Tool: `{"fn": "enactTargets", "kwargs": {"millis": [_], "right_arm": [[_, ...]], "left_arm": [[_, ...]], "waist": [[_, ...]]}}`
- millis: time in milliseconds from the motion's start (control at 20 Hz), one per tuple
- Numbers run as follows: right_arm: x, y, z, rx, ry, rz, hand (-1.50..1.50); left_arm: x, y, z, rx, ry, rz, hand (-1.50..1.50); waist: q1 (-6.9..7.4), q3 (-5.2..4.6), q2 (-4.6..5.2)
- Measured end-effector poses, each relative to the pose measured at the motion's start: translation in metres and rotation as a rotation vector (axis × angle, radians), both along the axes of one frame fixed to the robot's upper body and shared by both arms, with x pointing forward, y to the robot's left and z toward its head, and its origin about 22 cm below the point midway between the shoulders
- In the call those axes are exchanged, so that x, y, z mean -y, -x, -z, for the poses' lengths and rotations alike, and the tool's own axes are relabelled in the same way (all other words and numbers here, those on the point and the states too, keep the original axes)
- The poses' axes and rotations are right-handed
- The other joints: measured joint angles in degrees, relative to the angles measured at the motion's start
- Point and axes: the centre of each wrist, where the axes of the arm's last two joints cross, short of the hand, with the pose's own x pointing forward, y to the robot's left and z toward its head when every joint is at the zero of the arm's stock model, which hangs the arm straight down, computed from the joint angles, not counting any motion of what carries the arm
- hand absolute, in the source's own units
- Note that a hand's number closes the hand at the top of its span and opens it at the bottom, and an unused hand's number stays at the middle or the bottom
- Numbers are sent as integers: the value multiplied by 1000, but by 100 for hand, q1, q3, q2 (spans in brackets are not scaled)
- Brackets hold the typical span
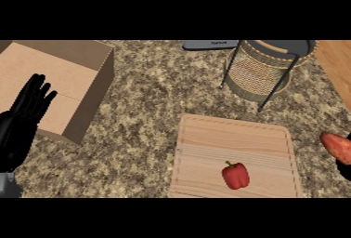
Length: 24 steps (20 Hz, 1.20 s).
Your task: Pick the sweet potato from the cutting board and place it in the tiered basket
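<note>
Orange sweet potato at frame's edge, basket still far

Orange-skinned, the sweet potato [336, 147] sits at the right edge of the frame, off the cutting board [237, 158]. A sliver of the right hand [346, 169] shows just below it; whether it grasps the potato I cannot tell. The left hand [24, 121] rests with fingers straight at the left edge. The tiered basket [264, 69] stands upper right, and its slanted black frame could catch the potato. A red pepper [235, 175] lies on the board.
</note>
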Motion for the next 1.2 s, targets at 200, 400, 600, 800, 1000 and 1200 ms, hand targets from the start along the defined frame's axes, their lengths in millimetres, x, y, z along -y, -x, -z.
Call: {"fn": "enactTargets", "kwargs": {"millis": [200, 400, 600, 800, 1000, 1200], "right_arm": [[21, -5, -32, 261, -79, -41, 150], [27, -8, -62, 495, -185, -115, 150], [38, -1, -86, 607, -258, -181, 150], [37, -3, -116, 633, -312, -233, 150], [24, -10, -141, 627, -349, -274, 150], [0, -22, -159, 624, -367, -296, 150]], "left_arm": [[-2, 2, 0, -11, 4, -5, 0], [-6, 3, 0, -15, 8, -11, 0], [-4, 3, 2, -3, -1, -3, 0], [1, -1, 1, 2, -3, 12, 0], [5, -7, -2, 1, -5, 27, 0], [10, -13, -1, 14, -5, 42, 0]], "waist": [[-35, -7, -17], [-59, -14, -33], [-10, -16, -32], [86, -26, -12], [180, -36, 8], [290, -35, 31]]}}
